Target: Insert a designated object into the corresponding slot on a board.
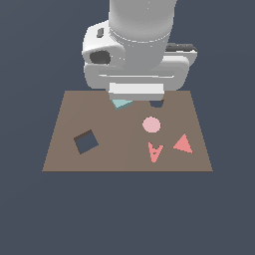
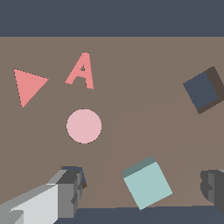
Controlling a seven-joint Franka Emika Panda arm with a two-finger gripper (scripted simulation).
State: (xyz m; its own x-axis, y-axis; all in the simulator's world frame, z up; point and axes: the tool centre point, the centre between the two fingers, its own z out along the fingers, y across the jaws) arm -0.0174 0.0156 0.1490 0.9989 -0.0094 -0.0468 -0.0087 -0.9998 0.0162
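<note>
The setting was a plain, flat field of dark slate blue (image 1: 30, 214) that filled the exterior view on every side, with no seam between floor and wall and no horizon line. It carried no texture, pattern or markings. The same slate blue (image 2: 112, 17) showed as a band in the wrist view. Light was even and soft, without bright spots on the ground, and any shadows cast on the blue surface were too faint to make out.
</note>
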